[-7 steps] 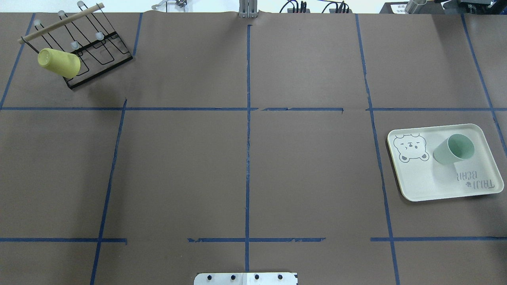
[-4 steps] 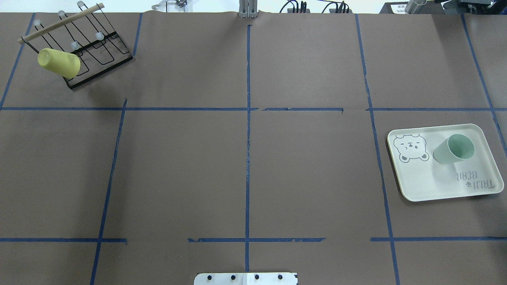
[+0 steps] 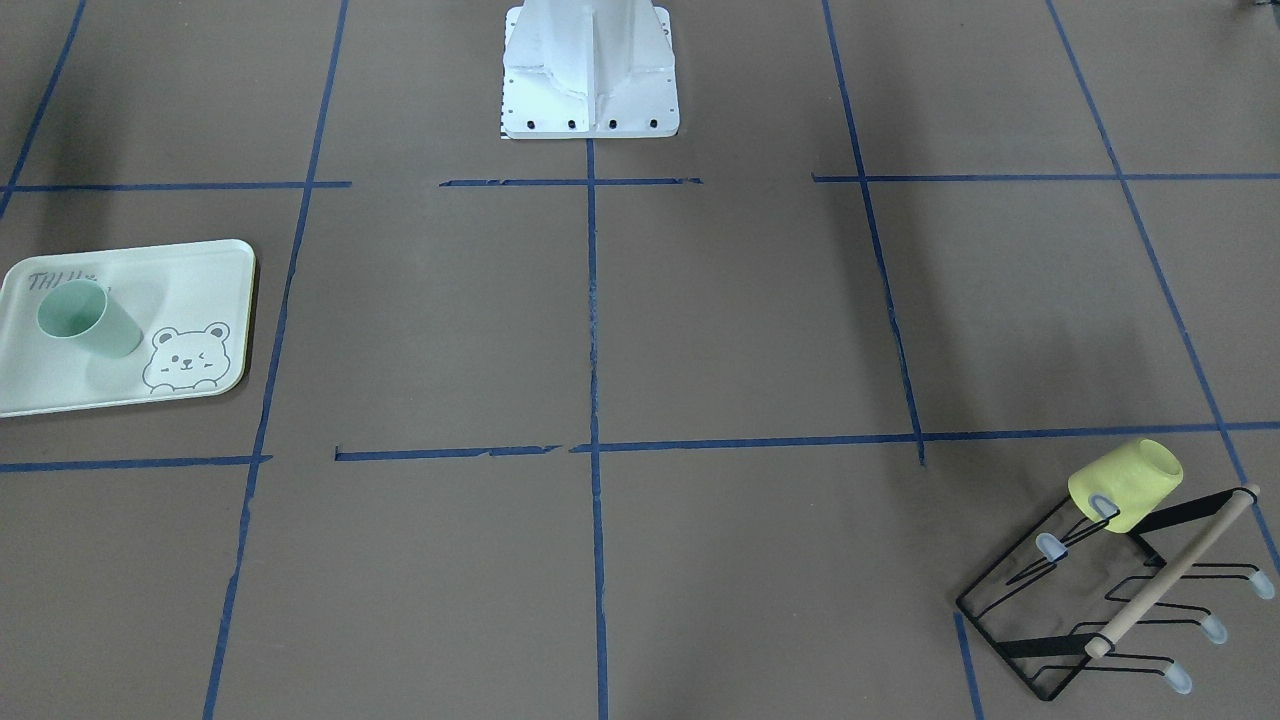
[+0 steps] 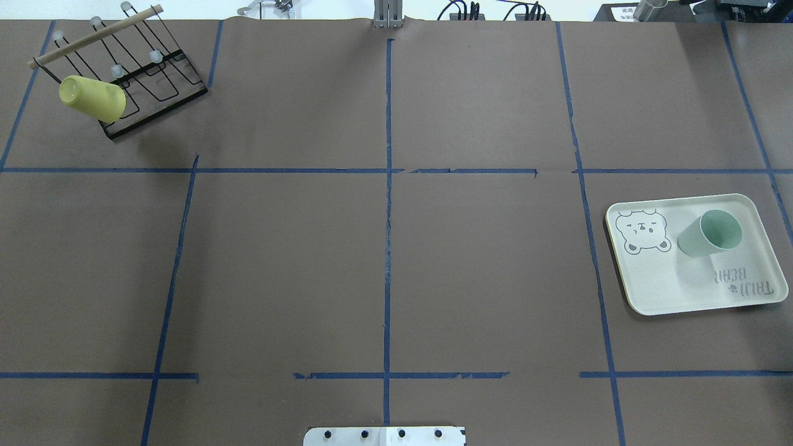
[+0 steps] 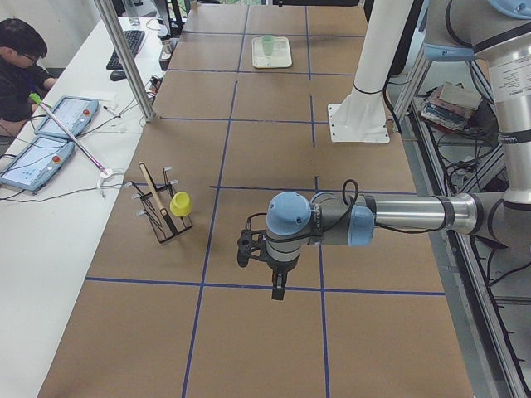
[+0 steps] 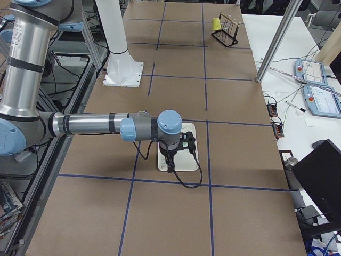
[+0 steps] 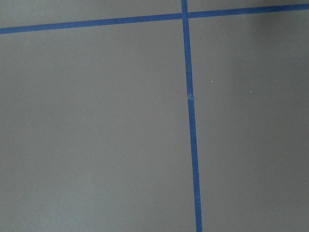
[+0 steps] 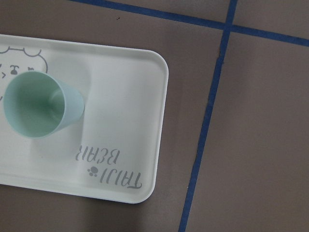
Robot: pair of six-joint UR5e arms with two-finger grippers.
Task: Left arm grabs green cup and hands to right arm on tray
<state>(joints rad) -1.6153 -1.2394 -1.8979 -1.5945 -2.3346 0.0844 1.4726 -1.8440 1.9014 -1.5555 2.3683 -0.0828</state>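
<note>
Standing upright on the tray [image 3: 200, 270], the green cup [image 3: 88, 318] shows in the front-facing view between the bear drawing and the lettering, with neither gripper in frame. A yellow cup [image 3: 1125, 483] hangs on a black wire rack [image 3: 1050, 600] at the opposite end of the surface [image 3: 700, 320].

The overhead view gives that layout too, mouth up, no gripper in sight.

From the left end, the left arm [image 5: 406, 217] reaches level over the surface. The left gripper [image 5: 279, 286] points down, near the rack and well apart from the green cup on the far tray. I cannot tell whether its jaws are parted.

From the right end, the right arm [image 6: 85, 124] holds the right gripper [image 6: 169, 162] over the tray, the cup hidden behind it. Its jaws cannot be judged either.

The left wrist camera sees bare surface and blue tape lines [image 7: 192, 145].

The right wrist camera looks down on the cup, below the gripper.
</note>
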